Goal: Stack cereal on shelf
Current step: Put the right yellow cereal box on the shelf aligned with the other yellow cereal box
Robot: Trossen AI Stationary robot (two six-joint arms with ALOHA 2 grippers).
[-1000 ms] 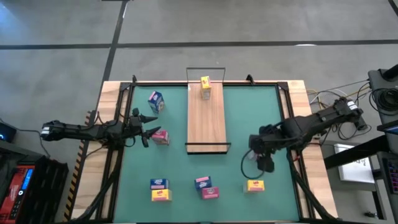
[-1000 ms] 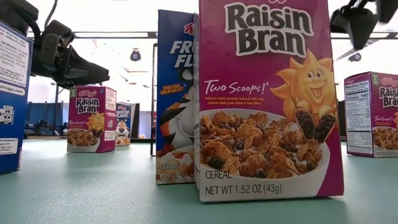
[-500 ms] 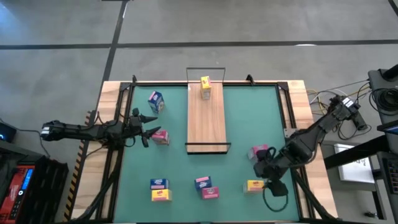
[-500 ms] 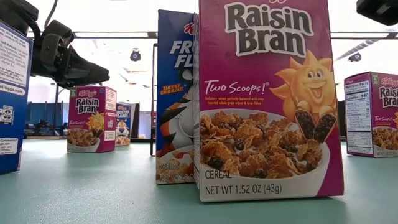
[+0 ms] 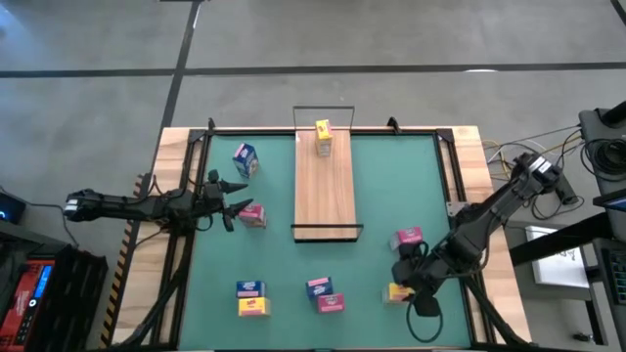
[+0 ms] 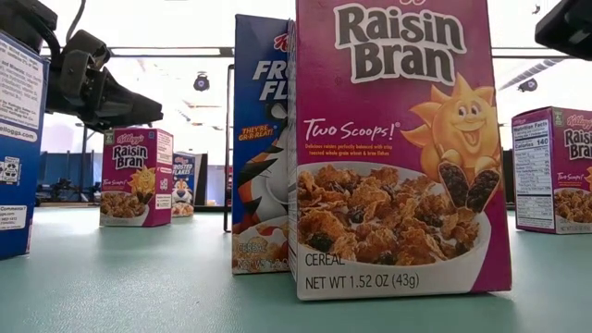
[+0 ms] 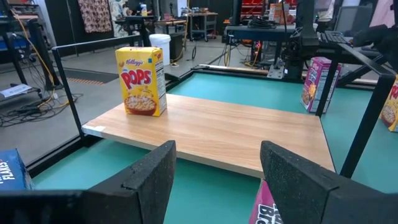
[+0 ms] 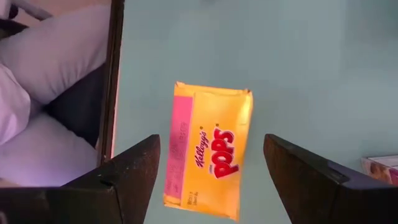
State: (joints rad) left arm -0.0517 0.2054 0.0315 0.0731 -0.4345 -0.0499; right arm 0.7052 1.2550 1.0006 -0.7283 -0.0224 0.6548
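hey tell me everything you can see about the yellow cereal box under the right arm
The yellow cereal box is a small cardboard Kellogg's Pops box with red lettering and a pink side panel. It looks intact and closed. In the high view it sits on the green table near the front right corner, partly covered by the arm. The right claw hangs directly above it, open, one finger on each side, not touching it. The box stands upright.

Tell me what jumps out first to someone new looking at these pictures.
The long wooden shelf in the middle of the green table, with one yellow Pops box upright at its far end. Next, the right gripper, open above a yellow box standing upright near the front right.
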